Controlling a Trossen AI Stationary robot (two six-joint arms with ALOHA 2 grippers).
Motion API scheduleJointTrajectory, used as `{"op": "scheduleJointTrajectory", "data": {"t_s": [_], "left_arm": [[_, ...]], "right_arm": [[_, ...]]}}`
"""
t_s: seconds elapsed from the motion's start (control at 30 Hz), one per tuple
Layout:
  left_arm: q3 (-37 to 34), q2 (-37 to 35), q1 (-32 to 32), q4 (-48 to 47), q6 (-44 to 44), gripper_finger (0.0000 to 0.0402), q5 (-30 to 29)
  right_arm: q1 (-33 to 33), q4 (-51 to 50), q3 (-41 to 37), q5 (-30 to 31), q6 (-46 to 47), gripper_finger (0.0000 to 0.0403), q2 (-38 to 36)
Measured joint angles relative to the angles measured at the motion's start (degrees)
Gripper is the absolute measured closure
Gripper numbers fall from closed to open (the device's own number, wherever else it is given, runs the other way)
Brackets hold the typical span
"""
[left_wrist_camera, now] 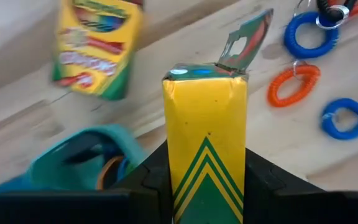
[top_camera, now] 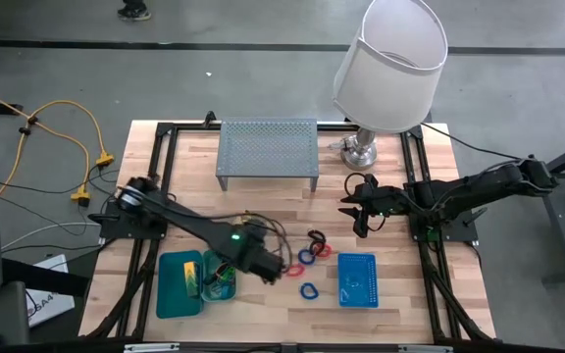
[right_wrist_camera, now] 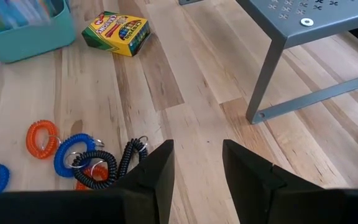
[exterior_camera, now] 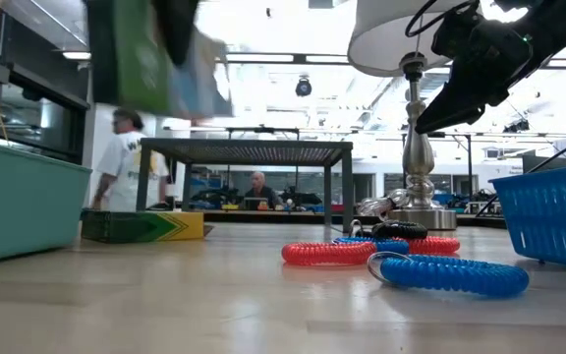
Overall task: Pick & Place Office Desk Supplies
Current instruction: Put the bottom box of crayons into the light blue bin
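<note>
My left gripper (left_wrist_camera: 207,186) is shut on a yellow crayon box with green chevrons (left_wrist_camera: 205,118), and in the low view that crayon box (exterior_camera: 155,54) is high above the table. A second crayon box (left_wrist_camera: 95,46) lies flat on the wood beside a teal tray (left_wrist_camera: 86,162). Red (exterior_camera: 332,253), blue (exterior_camera: 450,275) and black (exterior_camera: 401,231) band loops lie mid-table. The blue mesh basket (top_camera: 358,279) stands to their right. My right gripper (right_wrist_camera: 197,162) is open, in the air near the lamp base (top_camera: 359,152). My left gripper pinches the yellow crayon box between its two fingers, on the side faces of the end nearest the wrist (left_wrist_camera: 207,193). The box runs along the fingers, and its opened flap (left_wrist_camera: 247,40) is at the free end. It is lifted clear of the table.
The grey perforated riser (top_camera: 268,152) stands at the far middle, and the white-shaded lamp (top_camera: 390,49) is right of it. A larger teal tray (top_camera: 179,284) sits near the left front edge. Bare wood lies between the riser and the loops. People show in the room behind.
</note>
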Motion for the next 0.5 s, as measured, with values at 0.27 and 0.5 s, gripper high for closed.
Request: {"op": "scheduleJointTrajectory", "data": {"t_s": [0.27, 0.5], "left_arm": [[0.0, -2.9, -2.0, -4.9, -3.7, 0.0292, -0.3], [0.0, -2.9, -2.8, -4.7, -7.5, 0.0292, -0.1]], "right_arm": [[0.0, 0.0, 0.0, 0.0, 0.0, 0.0279, 0.0], [0.0, 0.0, 0.0, 0.0, 0.0, 0.0279, 0.0]]}}
